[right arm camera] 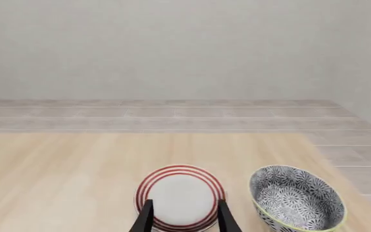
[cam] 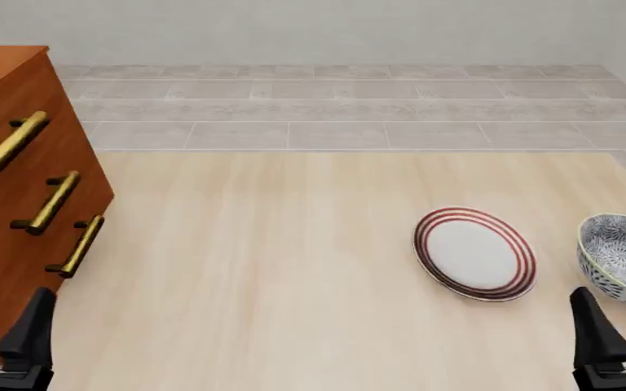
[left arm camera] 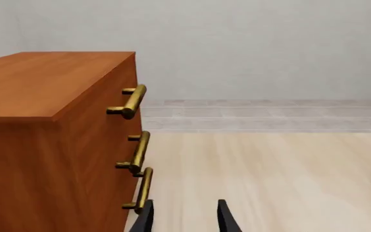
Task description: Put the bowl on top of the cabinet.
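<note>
Fingertips come first: my right claw [right arm camera: 185, 216] hangs low at the near edge of the table [cam: 270, 269], its 2 dark fingers parted with nothing between them. In the front view the same claw [cam: 618, 338] sits at the near right corner. My left claw [left arm camera: 184, 217] waits at the near left, likewise spread and empty, close against the base of the cabinet [cam: 14, 204].

Just past my right fingers lies the plate [right arm camera: 180, 195], flat, white with red rings, and it sits almost dead ahead of that claw. The bowl [right arm camera: 296, 198] is what I want, and it stands upright beside the plate, apart from it, off toward the table's right edge. In the front view the bowl [cam: 622, 254] is near the right border, just beyond my right claw and well apart from the left one. So I judge the right arm is the one to take it, and the coming move turns on shifting rightward and a little forward, off the plate's line.

Farther off, across the whole width of the table, the cabinet rises at the far left with 3 brass handles [cam: 50, 204] facing inward. Its flat top [left arm camera: 44, 82] is bare in the left wrist view. The carry will be long and upward.
</note>
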Tool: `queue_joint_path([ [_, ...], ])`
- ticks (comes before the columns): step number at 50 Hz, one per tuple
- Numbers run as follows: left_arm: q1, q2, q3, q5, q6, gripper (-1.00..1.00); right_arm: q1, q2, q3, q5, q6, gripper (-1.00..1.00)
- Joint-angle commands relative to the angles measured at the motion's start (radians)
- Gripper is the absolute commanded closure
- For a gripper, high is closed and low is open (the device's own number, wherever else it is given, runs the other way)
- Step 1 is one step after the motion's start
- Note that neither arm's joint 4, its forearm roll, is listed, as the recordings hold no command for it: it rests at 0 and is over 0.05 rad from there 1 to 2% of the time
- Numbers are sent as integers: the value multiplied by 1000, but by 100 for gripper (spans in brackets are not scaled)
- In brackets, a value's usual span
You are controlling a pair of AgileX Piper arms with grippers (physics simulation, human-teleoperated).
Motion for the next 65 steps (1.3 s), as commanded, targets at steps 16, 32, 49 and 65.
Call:
queue_joint_path([
  [16,3,-1,-17,4,36,-100,2,205,-74,-59,-45,-100],
  [32,-12,-1,-50,22,32,-100,-85,498,-317,22,-70,-100],
  [49,-31,-1,-27,-1,34,-100,-226,710,-595,194,-127,-100],
  [65,-45,-1,-21,-1,39,-100,-399,833,-782,342,-245,-100],
])
